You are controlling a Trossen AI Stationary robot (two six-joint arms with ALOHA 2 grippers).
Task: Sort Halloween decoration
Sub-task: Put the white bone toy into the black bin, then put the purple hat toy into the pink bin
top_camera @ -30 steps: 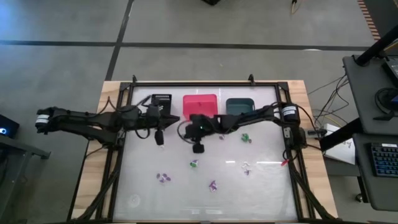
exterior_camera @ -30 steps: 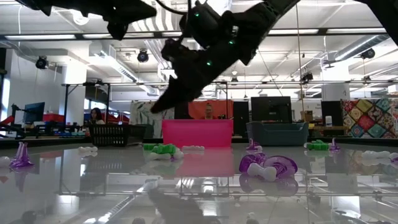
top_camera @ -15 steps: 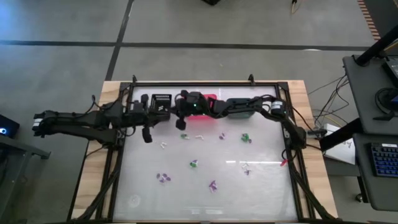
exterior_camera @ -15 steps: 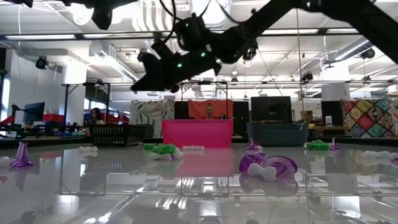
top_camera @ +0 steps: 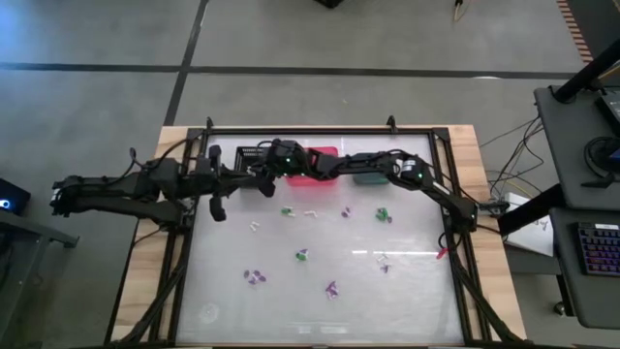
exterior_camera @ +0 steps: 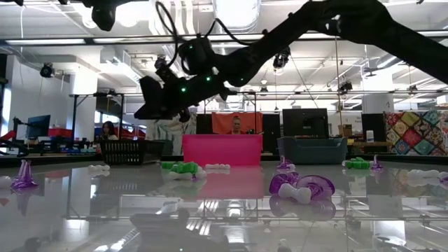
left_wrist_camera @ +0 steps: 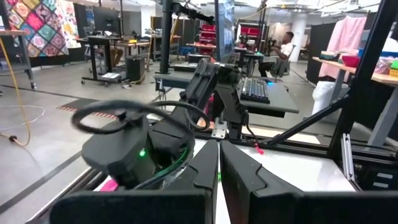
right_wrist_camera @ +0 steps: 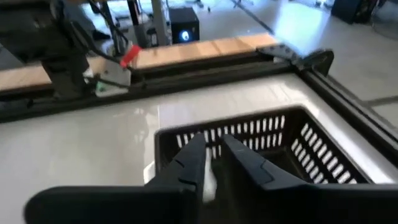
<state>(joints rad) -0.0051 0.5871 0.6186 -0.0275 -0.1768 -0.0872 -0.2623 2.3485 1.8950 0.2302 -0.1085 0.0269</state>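
Right gripper (right_wrist_camera: 211, 163): poised above the black bin (right_wrist_camera: 311, 155), fingers (right_wrist_camera: 186, 165) slightly parted with a narrow gap; a small pale trinket (right_wrist_camera: 210, 180) shows in the gap just below the tips, whether gripped or loose cannot be told, and its long axis cannot be read. In the high view this gripper (top_camera: 263, 176) sits at the black bin's (top_camera: 250, 153) near edge, with the pink bin (top_camera: 315, 155) and teal bin (top_camera: 373, 174) on the arm's side of the fingers.

Left gripper (top_camera: 215, 207): fingers (left_wrist_camera: 205, 168) pressed together, empty, raised over the counter (top_camera: 407, 291) just beside the black bin.

Halloween decoration, loose on the counter, all well clear of both sets of fingers:
- white piece (top_camera: 254, 226), lying flat, nearest the left fingers
- green piece (top_camera: 288, 210) and white piece (top_camera: 311, 213), side by side
- green piece (top_camera: 384, 214)
- green-and-white piece (top_camera: 302, 255)
- purple piece (top_camera: 254, 276)
- purple piece (top_camera: 331, 288)
- white piece (top_camera: 384, 260)

Low view: purple piece (exterior_camera: 301, 187) lies on its side, long axis across the picture
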